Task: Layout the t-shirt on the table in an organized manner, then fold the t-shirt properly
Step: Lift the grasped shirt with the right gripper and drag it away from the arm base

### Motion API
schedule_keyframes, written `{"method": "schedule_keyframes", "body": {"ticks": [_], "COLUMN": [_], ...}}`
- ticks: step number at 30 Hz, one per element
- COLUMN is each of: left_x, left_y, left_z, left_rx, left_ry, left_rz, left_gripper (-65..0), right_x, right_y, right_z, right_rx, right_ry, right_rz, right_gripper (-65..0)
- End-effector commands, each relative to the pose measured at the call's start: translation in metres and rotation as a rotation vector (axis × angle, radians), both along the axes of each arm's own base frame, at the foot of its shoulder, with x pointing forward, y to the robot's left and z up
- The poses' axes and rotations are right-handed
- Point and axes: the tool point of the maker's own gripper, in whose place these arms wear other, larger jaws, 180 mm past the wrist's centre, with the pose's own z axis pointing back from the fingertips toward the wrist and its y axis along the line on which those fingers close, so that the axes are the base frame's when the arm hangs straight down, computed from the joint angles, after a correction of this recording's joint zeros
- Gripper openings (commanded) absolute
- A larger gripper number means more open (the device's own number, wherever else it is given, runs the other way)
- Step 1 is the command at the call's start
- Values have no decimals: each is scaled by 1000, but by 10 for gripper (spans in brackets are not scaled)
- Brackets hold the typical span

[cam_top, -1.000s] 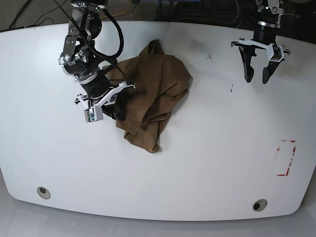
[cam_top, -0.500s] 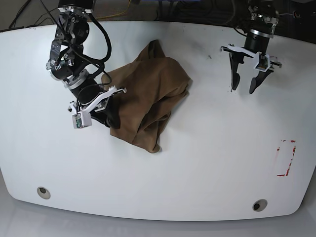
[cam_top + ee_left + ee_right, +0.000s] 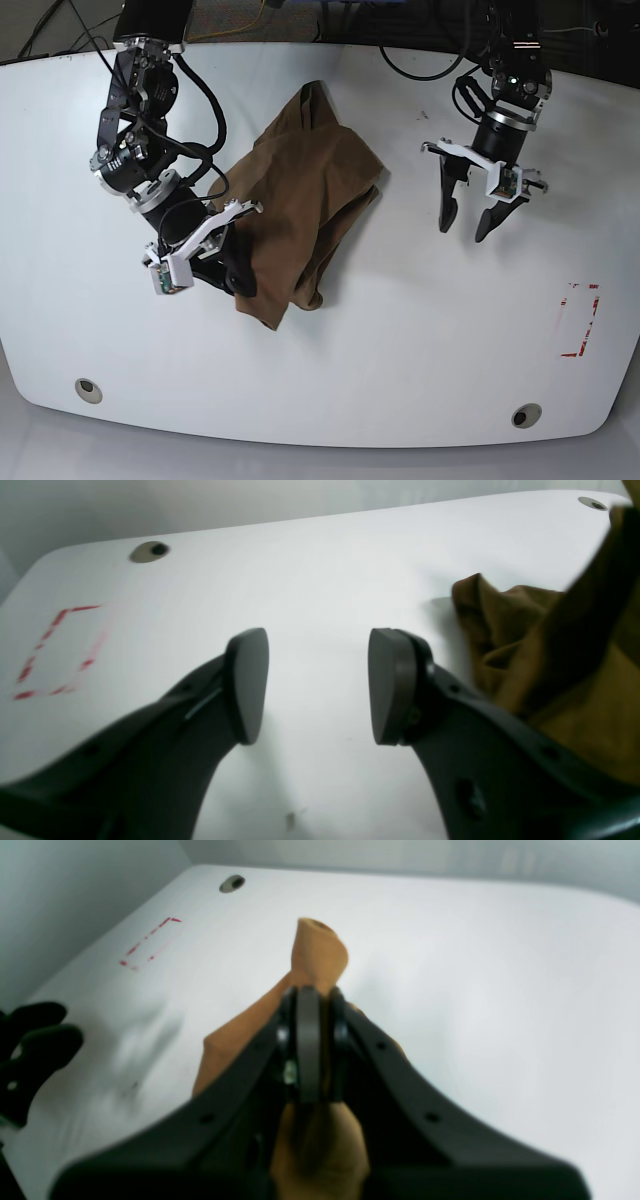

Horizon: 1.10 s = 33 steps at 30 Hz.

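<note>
The tan-brown t-shirt lies bunched on the white table, left of centre in the base view. My right gripper is shut on the t-shirt's near-left edge. In the right wrist view a twisted fold of the t-shirt sticks out past the closed right gripper. My left gripper hangs open over bare table to the right of the cloth. In the left wrist view the left gripper holds nothing, and the t-shirt lies just beside its right finger.
A red dashed rectangle marks the table's right side. Two round grey holes sit near the front edge. Cables and dark gear lie behind the far edge.
My right gripper has moved toward the table's front, dragging the t-shirt's edge with it. My left gripper has come in from the back right toward the cloth, still open.
</note>
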Motion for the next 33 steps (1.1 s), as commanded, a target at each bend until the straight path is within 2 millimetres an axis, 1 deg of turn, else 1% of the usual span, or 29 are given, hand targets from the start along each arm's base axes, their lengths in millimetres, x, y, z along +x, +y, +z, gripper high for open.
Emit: {"method": "schedule_keyframes", "body": {"ticks": [1,4,10,15,21,28,32,33], "left_x": [6,11,19,22,21,21,21,20], "left_y": [-10,-21,-27,-27,-26,-25,-25,-25], "left_z": [16,20,25,27,26,19,18,18], "left_rx": [-17,-21,-21,-20,-18,71,88,88], "left_ry": [-51,-58,-66,-72,-69,-58,-58,-56], "left_rz": [-30,-58,-72,-72,-69,-70,-71,-71], "left_gripper": [-355,-355,-355,-355,-355,-355,-355,-355], "right_x": [5,9,23,40,62,83,93,97], "right_y": [12,17,34,43,46,70,81,87], "right_z": [21,27,39,58,82,110,122,126], "right_rx": [5,-17,-74,-88,-90,-113,-120,-114], "right_ry": [-73,-96,-148,-211,-264,-323,-341,-345], "right_rz": [47,58,95,119,125,187,212,222], "right_gripper": [-650,-650,-650,-650,-650,-650,-650,-650]}}
